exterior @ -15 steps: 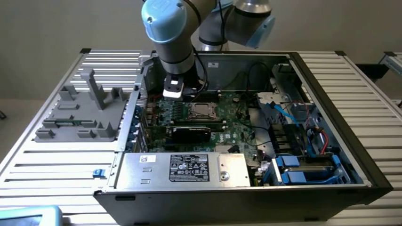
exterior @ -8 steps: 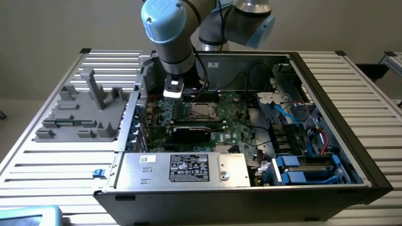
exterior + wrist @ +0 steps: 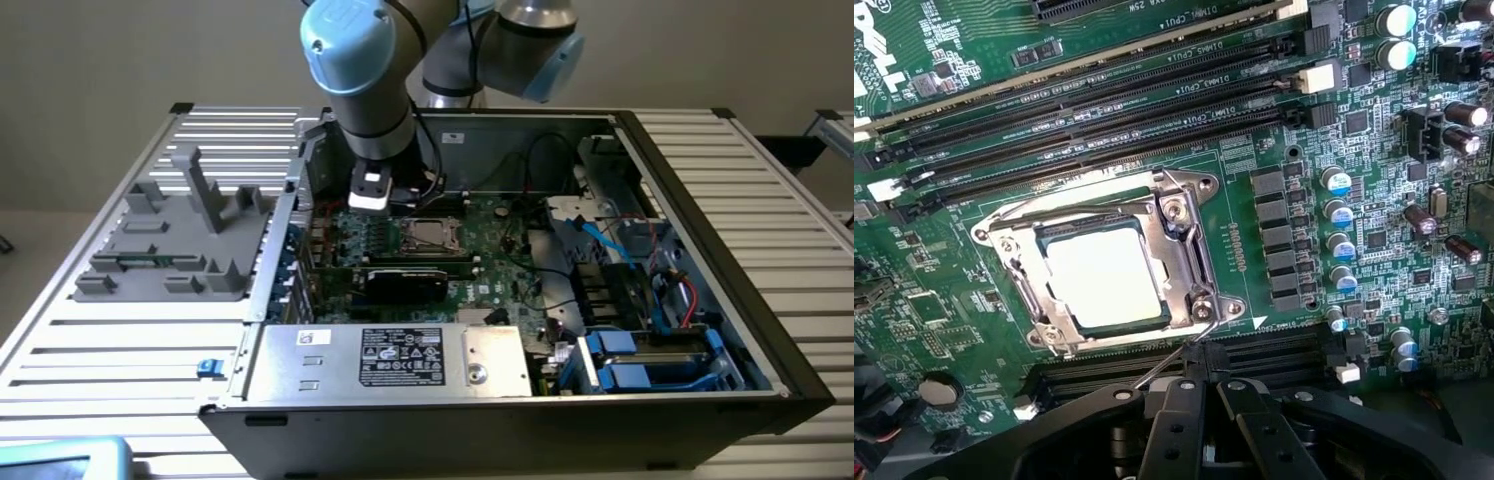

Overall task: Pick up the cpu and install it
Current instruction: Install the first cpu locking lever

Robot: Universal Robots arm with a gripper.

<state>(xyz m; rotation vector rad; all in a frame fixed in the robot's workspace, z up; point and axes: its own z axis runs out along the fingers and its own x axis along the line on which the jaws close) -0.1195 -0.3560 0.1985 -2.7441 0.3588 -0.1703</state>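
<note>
The cpu [image 3: 1104,275], a silvery square plate, lies flat inside the metal socket frame [image 3: 1189,250] on the green motherboard. In the exterior view the same socket [image 3: 430,235] sits near the middle of the open computer case. My gripper [image 3: 1209,395] hovers a little way off the socket, over the black memory slots beside it, with its black fingers [image 3: 1179,420] pressed together and nothing between them. Seen from outside, the gripper [image 3: 374,205] hangs just to the exterior view's left of the socket, low over the board.
Rows of black memory slots [image 3: 1114,90] flank the socket, and capacitors [image 3: 1339,215] stand beside it. A silver power supply box [image 3: 387,358] fills the case's front. Cables and drive bays [image 3: 627,300] crowd the exterior view's right. A grey fixture [image 3: 180,240] rests on the slatted table.
</note>
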